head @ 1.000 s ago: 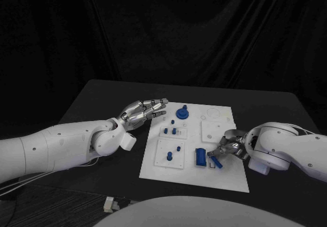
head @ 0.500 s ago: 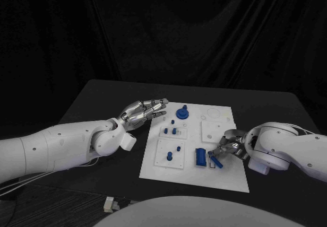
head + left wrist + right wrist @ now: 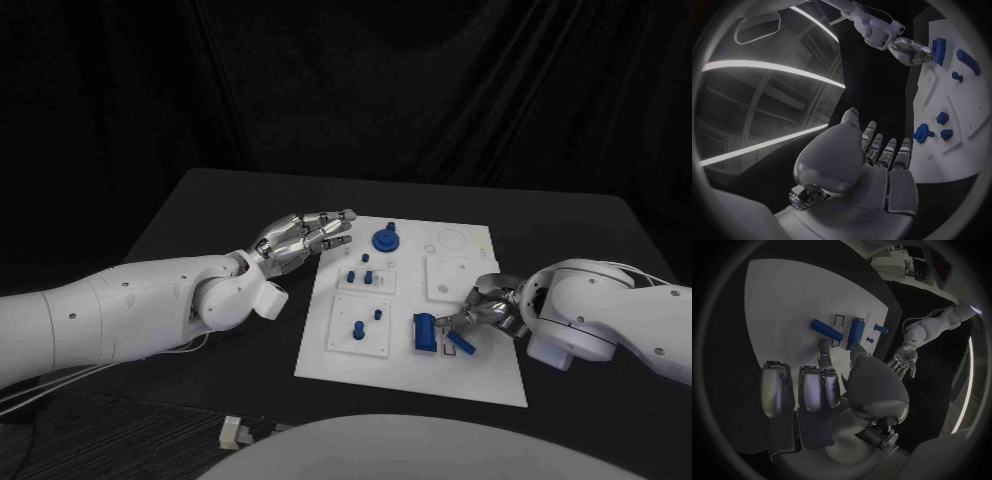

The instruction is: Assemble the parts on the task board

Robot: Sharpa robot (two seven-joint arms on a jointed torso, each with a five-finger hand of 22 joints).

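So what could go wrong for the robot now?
The right hand is working right beside two blue bars on the board. Its fingers could knock a bar away, or push it in crooked so it jams. The left hand hovers open off the board edge, so the board may slide.

Black table [image 3: 216, 205] (black curtain [image 3: 433, 90] behind it).

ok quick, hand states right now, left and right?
Left hand: open, holding nothing, beside the task board.
Right hand: over the board by a blue bar; cannot tell if it grips anything.
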